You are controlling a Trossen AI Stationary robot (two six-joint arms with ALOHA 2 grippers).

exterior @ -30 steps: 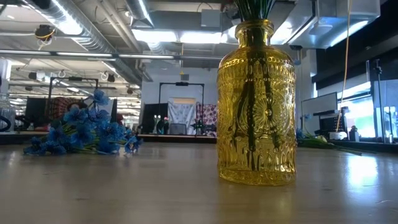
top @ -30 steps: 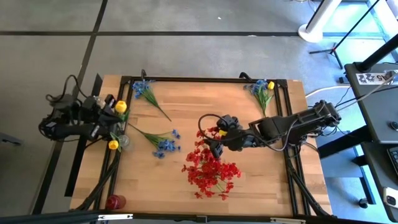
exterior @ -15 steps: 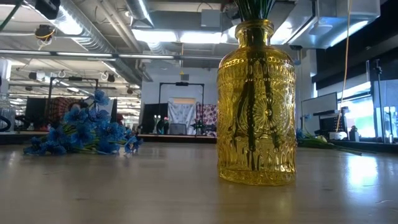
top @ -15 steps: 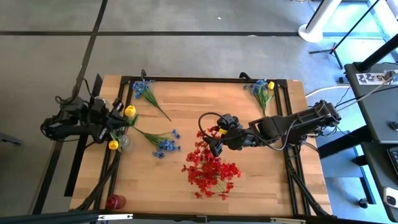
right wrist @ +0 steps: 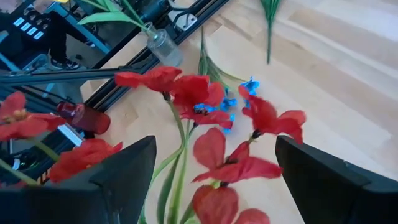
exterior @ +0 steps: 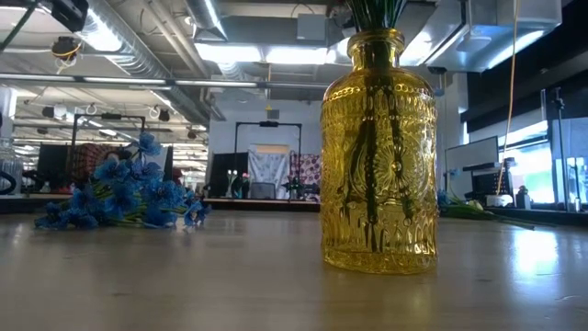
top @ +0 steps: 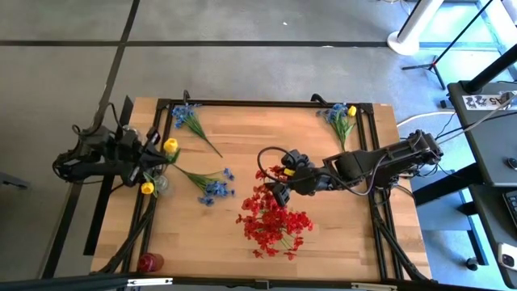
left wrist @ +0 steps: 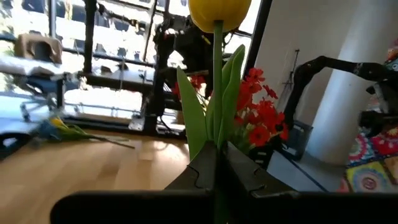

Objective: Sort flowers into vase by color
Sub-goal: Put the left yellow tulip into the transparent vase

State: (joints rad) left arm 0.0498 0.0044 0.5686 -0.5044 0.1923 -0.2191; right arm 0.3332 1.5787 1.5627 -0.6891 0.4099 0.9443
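surface: light wooden surface (top: 242,153) with a black frame; grey floor around it, an open hall behind.
containers: clear vase (top: 160,185) at the left edge holds a yellow bloom; red vase (top: 149,262) at the near-left corner; yellow glass vase (exterior: 378,152) holds green stems.
left gripper (left wrist: 214,163): fingers closed on the yellow tulip (left wrist: 219,11) stem, above the left edge.
right gripper (top: 279,187): fingers spread wide over the red flowers (top: 275,222), holding nothing.
blue flowers (top: 212,186): lying mid-left.
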